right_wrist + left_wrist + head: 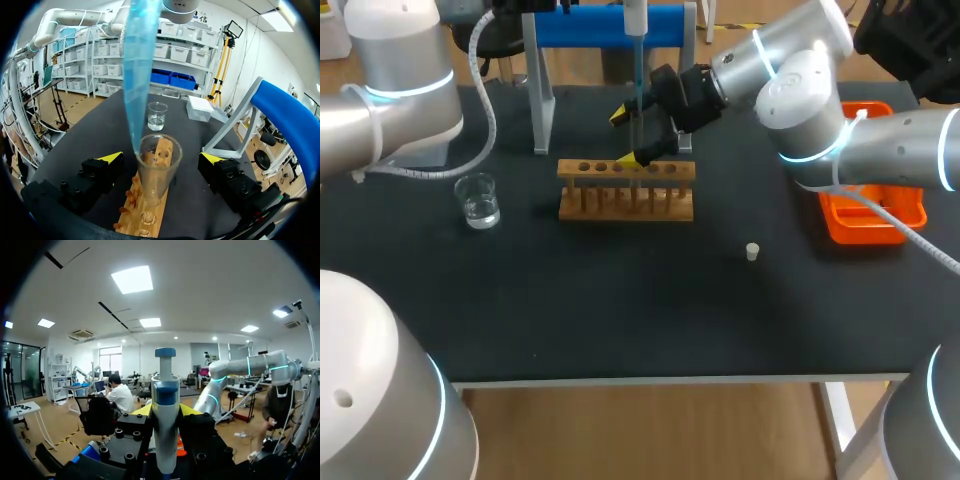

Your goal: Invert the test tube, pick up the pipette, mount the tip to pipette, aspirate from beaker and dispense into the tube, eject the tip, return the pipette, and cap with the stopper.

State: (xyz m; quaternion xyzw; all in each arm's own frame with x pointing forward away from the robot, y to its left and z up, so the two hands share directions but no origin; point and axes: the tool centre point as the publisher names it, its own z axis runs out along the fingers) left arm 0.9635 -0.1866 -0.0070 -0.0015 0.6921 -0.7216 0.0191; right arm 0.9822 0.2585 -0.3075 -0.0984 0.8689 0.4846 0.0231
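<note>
Looks like the dispensing step, judging by the layout. Note the left gripper (pixel 165 411) pressed onto the thick body of the pipette (pixel 165 385) from 2 sides, plunger end up, with the blue tip (pixel 136 75) pointing straight down. Find the test tube (pixel 159 165) upright, mouth up, in a hole of the wooden rack (pixel 625 190) near the middle of the table (pixel 620 320), directly under that tip, with the tip's end apparently at the near edge of the rim rather than centred over the mouth. Note the right gripper (pixel 161 159) spread wide around the tube, 1 yellow finger on each side with a clear gap to the glass, so gripping nothing. Find the beaker (pixel 478 200) well apart toward the left arm's side and the stopper (pixel 752 251) lying loose toward the right, near the orange tray (pixel 872 225). Treat the tube as thin-walled, light, smooth and brittle: probably easy to tilt in its hole and easy to crack under a hard squeeze or a sideways knock. Take hold on the bare wall above the rack and below the rim, with a gentle, square pinch. Treat the pipette as rigid and top-heavy, safe to clamp firmly on the body. Expect the slender tip to flex against the rim, so centre before pressing the plunger.
</note>
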